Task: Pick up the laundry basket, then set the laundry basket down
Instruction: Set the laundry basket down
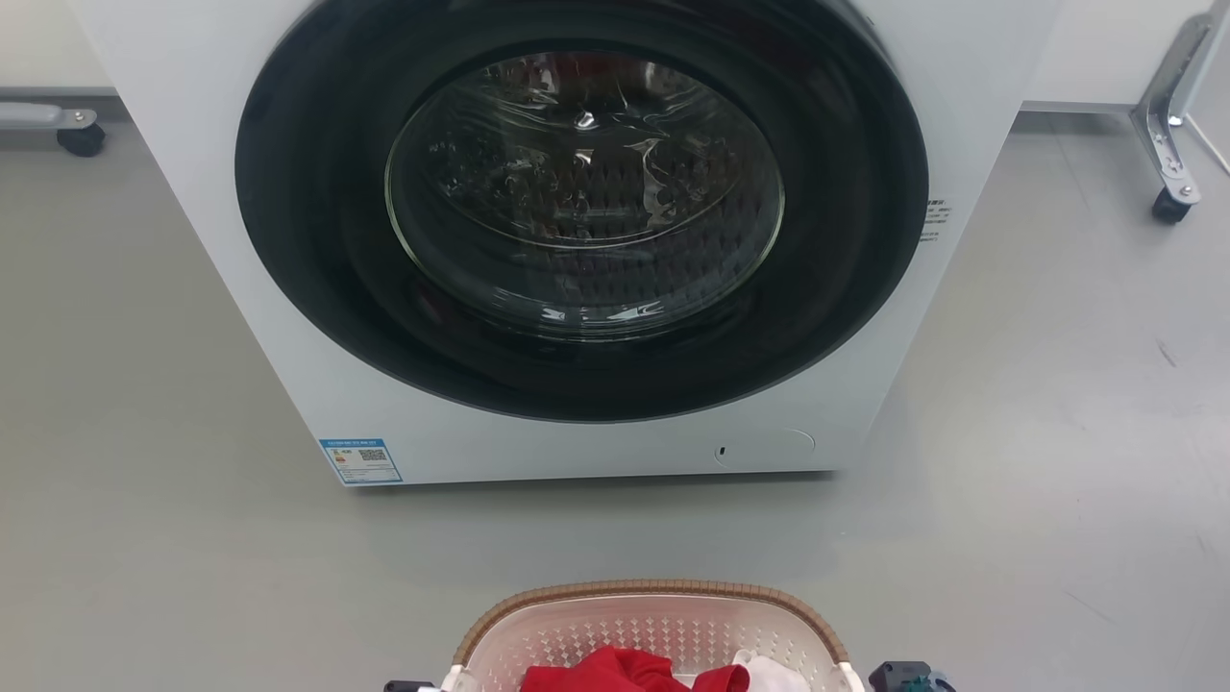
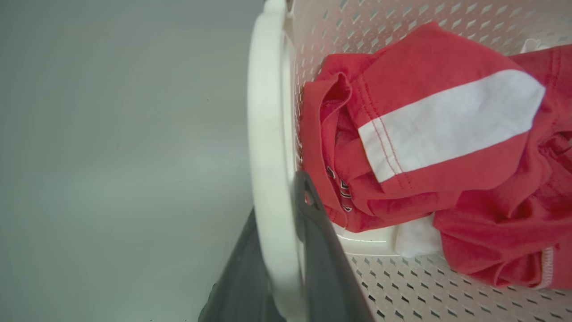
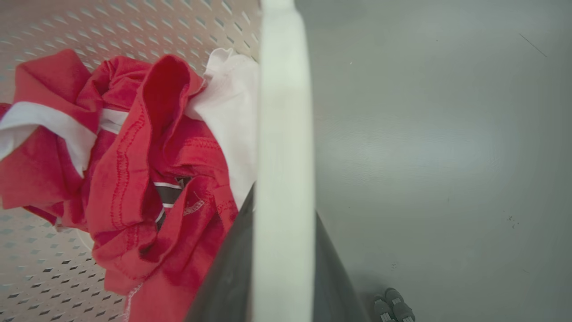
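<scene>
The laundry basket [image 1: 653, 601], cream perforated plastic with a brown woven rim, sits at the bottom middle of the head view. It holds red clothing [image 1: 615, 671] and a white piece. In the left wrist view my left gripper [image 2: 277, 201] is shut on the basket's white side handle [image 2: 266, 112], one dark finger on each side of it. In the right wrist view my right gripper [image 3: 284, 205] is shut the same way on the other white handle [image 3: 283, 89]. Red and white clothes [image 2: 429, 134] lie inside. I cannot tell whether the basket touches the floor.
A white washing machine [image 1: 192, 192] stands straight ahead of the basket, its round dark glass door [image 1: 577, 221] shut. Grey floor [image 1: 1057, 432] lies on both sides. Wheeled metal legs stand at the far left [image 1: 79, 137] and far right [image 1: 1170, 206].
</scene>
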Controlling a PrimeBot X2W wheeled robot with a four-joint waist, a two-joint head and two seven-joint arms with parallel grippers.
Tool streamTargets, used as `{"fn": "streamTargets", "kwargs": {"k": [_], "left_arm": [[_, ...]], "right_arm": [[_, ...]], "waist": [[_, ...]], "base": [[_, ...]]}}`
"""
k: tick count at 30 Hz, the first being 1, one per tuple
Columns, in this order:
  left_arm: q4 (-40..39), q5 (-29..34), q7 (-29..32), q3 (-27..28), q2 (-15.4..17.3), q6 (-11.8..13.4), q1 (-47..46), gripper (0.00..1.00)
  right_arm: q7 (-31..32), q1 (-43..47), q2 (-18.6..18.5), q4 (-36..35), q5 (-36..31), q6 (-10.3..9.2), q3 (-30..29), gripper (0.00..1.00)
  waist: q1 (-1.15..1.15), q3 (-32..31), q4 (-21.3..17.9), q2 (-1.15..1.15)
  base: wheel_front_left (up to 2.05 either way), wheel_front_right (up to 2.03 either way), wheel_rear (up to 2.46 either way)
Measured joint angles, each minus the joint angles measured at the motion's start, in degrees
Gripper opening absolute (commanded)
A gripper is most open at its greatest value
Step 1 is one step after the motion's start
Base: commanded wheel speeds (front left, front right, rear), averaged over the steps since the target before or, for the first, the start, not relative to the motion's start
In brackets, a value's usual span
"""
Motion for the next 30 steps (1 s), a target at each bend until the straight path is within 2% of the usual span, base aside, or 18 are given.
{"fn": "streamTargets", "kwargs": {"k": [11, 21, 30], "left_arm": [[-0.4, -0.1, -0.6, -0.4, 0.3, 0.6, -1.1, 0.00], [-0.3, 0.5, -1.6, -0.6, 0.4, 1.1, -7.4, 0.00], [-1.1, 1.4, -3.8, -0.2, 0.5, 1.4, -15.2, 0.00]], "right_arm": [[-1.0, -2.4, 0.0, 0.0, 1.1, 0.00, 0.6, 0.00], [-2.6, -8.8, -0.1, 0.7, 1.2, 0.00, 0.4, 0.00], [-5.3, -17.9, -0.2, 3.1, 0.2, 0.00, -1.2, 0.00]], "waist": [[0.00, 2.5, 0.0, 0.00], [0.01, 6.8, 0.2, 0.00], [0.01, 13.1, 0.9, 0.01]], "base": [[0.00, 0.00, 0.00], [0.00, 0.00, 0.00], [0.00, 0.00, 0.00]]}}
